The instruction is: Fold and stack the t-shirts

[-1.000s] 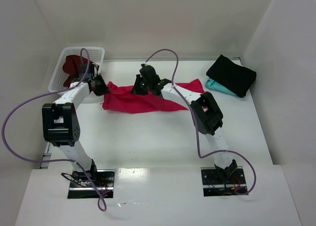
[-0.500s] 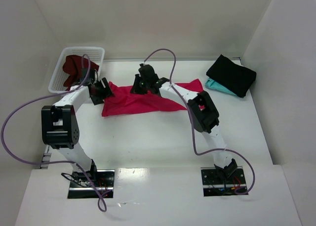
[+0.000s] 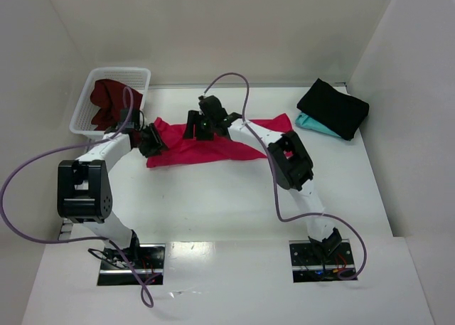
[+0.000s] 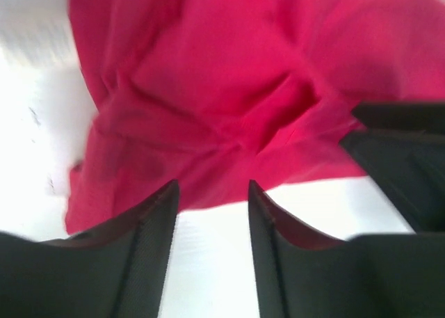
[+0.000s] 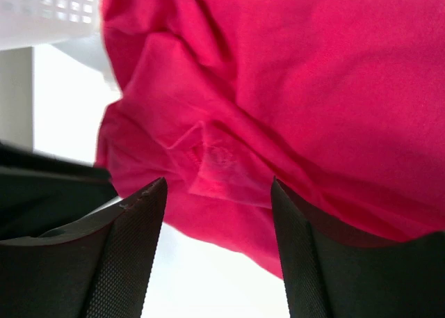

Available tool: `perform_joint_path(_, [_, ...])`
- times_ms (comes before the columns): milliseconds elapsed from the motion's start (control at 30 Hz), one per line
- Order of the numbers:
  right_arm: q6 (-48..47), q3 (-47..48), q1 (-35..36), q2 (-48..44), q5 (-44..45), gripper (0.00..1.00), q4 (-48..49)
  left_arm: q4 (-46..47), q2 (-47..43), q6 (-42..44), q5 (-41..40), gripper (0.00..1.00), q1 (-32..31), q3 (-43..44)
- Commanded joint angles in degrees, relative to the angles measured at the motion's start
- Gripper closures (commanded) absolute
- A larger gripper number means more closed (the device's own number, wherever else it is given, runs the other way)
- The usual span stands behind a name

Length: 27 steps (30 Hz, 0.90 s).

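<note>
A crimson-pink t-shirt [image 3: 213, 147] lies crumpled and spread across the middle of the table. My left gripper [image 3: 153, 139] stands at its left end, open, with bare table between the fingers and the shirt's edge [image 4: 208, 109] just past the tips [image 4: 212, 193]. My right gripper [image 3: 193, 126] hovers over the shirt's far edge, open, with nothing between its fingers [image 5: 217, 189] and pink cloth [image 5: 292, 95] below. A dark maroon t-shirt [image 3: 106, 101] lies bunched in the basket. At the back right a folded black t-shirt [image 3: 333, 108] rests on a teal t-shirt [image 3: 313, 124].
A white lattice basket [image 3: 121, 72] stands at the back left, close to my left arm; its corner [image 5: 49, 12] shows in the right wrist view. White walls enclose the table at the back and on both sides. Purple cables loop over both arms.
Both grippers have opened and let go of the crimson-pink shirt, which now lies on the table. The left gripper has shifted slightly right and nearer along the shirt's left end.
</note>
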Motion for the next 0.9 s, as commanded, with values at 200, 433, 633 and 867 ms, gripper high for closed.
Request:
perform_joint_path(200, [-2.2, 8.3, 0.1, 6.2, 0.0, 0.37, -3.2, 1.3, 1.7, -1.9, 0.5, 0.72, -0.6, -2.7])
perform_joint_path(433, [-3.9, 14.3, 1.4, 10.6, -0.6, 0.49, -6.6, 0.7, 3.2, -3.0, -1.5, 0.98, -0.6, -3.9])
perform_joint_path(633, [-5.0, 15.6, 1.4, 10.0, 3.0, 0.75, -7.2, 0.2, 4.3, -3.0, -2.6, 1.00, -0.6, -5.0])
perform_joint_path(867, [-6.1, 17.4, 1.4, 9.5, 5.2, 0.97, -7.8, 0.2, 5.5, -3.5, -2.6, 1.00, -0.6, -5.6])
